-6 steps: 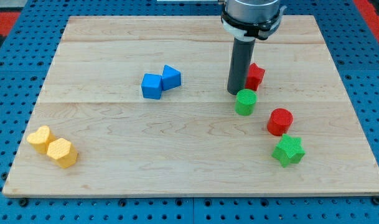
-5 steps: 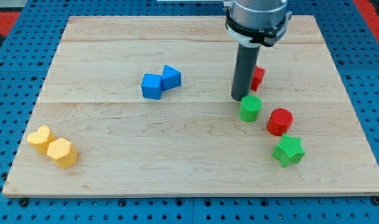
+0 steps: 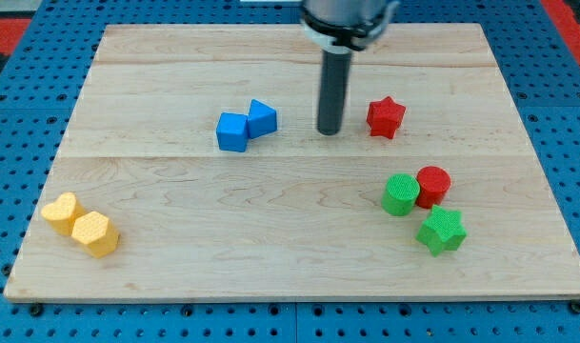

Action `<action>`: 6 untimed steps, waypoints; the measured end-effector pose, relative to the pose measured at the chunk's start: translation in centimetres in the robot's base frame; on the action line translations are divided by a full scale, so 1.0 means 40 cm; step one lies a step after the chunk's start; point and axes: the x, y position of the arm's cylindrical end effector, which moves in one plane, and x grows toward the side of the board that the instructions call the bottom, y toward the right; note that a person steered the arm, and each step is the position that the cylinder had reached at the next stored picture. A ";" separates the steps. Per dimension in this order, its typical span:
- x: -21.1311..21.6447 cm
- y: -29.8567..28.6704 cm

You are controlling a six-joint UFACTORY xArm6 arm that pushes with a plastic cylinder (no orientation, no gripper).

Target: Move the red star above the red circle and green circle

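Here, in the camera view, my tip (image 3: 329, 131) is standing clear of every block, touching nothing, between the blue pair and the red star (image 3: 386, 117). The star is sitting toward the view's top, above the touching green circle (image 3: 400, 194) and red circle (image 3: 432, 186), so placement seems nearly settled; perhaps a slight rightward nudge. I am counting two blue blocks (image 3: 246, 126), two yellow blocks (image 3: 79, 225), one green star (image 3: 441, 231).

Bright, even light (sharp focus)
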 end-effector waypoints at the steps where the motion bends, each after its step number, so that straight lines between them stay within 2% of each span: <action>1: -0.065 -0.080; 3: -0.139 -0.006; 5: -0.140 0.135; 6: -0.002 0.181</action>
